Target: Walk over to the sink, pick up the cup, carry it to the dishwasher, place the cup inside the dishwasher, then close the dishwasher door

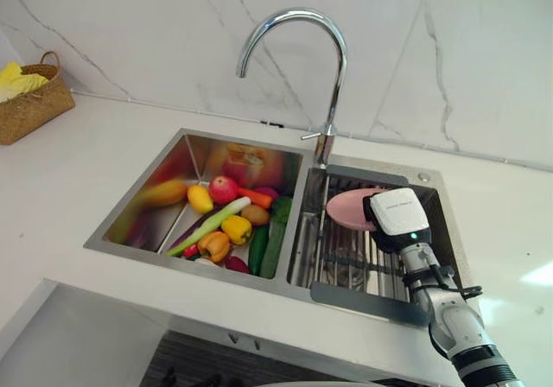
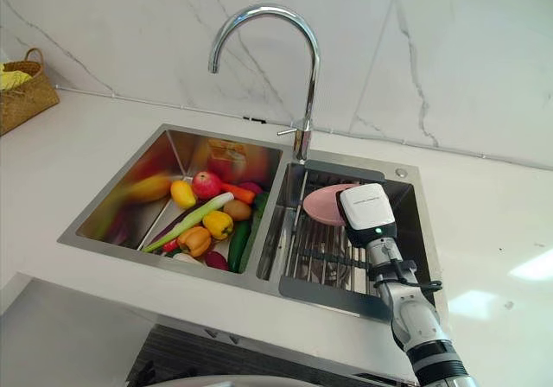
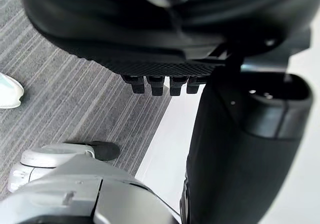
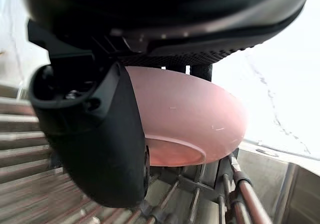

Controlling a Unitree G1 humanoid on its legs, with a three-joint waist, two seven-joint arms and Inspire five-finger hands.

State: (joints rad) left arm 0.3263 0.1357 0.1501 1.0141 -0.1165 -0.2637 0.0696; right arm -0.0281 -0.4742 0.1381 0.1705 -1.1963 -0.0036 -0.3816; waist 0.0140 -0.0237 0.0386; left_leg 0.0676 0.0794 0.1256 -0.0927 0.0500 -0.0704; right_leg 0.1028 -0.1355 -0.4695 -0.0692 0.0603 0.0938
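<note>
**A:** Where's the cup?

**B:** The cup [image 4: 190, 119] lies tilted on the rack [image 1: 346, 257] in the sink's [image 1: 371, 175] smaller basin, right inside the right hand [image 4: 165, 39].

**A:** Has the hand got it?

**B:** It looks so. The thumb [image 4: 95, 139] lies against the near wall and the fingers [image 4: 201, 71] reach over the far side, so the hand pinches the cup between them. I judge it's not lifted yet, since it sits low on the bars under the hand.

**A:** Why grip it that way?

**B:** My guess is that a tilted cup offers its wall, so a clamp across it holds surest. The rack also leaves room beneath for the thumb.

**A:** And the other hand?

**B:** The left hand [image 3: 165, 44] hangs over the floor [image 3: 75, 84], fingers relaxed and carrying nothing, probably kept free for the dishwasher door.

**A:** Anything to mind?

**B:** The vegetables [image 1: 226, 227] lie well beyond the cup from the hand. A straight lift should keep the cup from catching the bars
</note>
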